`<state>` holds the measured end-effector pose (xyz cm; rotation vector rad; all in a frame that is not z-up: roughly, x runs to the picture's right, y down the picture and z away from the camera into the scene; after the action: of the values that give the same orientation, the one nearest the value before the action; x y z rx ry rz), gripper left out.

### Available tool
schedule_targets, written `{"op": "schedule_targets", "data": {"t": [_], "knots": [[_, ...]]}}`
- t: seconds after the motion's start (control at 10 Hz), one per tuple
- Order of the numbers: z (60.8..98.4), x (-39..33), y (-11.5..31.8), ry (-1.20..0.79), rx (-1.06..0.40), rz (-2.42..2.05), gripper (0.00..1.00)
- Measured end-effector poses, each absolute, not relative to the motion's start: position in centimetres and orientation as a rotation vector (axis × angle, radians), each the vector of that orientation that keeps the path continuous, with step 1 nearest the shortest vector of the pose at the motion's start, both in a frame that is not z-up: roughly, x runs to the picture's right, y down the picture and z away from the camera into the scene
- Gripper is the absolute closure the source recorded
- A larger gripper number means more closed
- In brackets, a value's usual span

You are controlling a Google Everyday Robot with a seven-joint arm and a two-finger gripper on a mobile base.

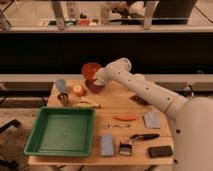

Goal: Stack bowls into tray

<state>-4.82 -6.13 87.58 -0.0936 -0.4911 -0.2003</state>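
Observation:
The red-orange bowl [90,70] is tilted on edge at the back of the wooden table, its inside facing the camera. My gripper [98,78] is at its lower right rim and holds it, raised just above the dark purple bowl [95,87], which sits on the table right below. The white arm reaches in from the right. The green tray [62,131] lies at the front left of the table, with nothing in it, well apart from both bowls.
Between the bowls and the tray stand a blue-grey cup [61,85], a metal cup [63,98], an orange fruit [78,90] and a banana [89,104]. To the right lie a carrot [124,117], a sponge [107,145], a brush [125,148] and a black item [160,151].

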Motion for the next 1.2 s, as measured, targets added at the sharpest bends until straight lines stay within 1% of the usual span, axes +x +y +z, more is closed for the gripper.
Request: {"op": "schedule_targets", "data": {"t": [0.4, 0.5, 0.7, 0.8, 1.2], "knots": [[88.8, -4.9, -6.3, -0.491, -0.11, -0.199, 0.55], [88.9, -5.5, -6.5, -0.493, -0.108, -0.204, 0.44], [88.8, -5.8, -6.8, -0.488, -0.098, -0.209, 0.25], [88.8, -5.8, -6.9, -0.484, -0.094, -0.207, 0.21], [88.9, -6.6, -6.9, -0.481, -0.082, -0.21, 0.2]]}}
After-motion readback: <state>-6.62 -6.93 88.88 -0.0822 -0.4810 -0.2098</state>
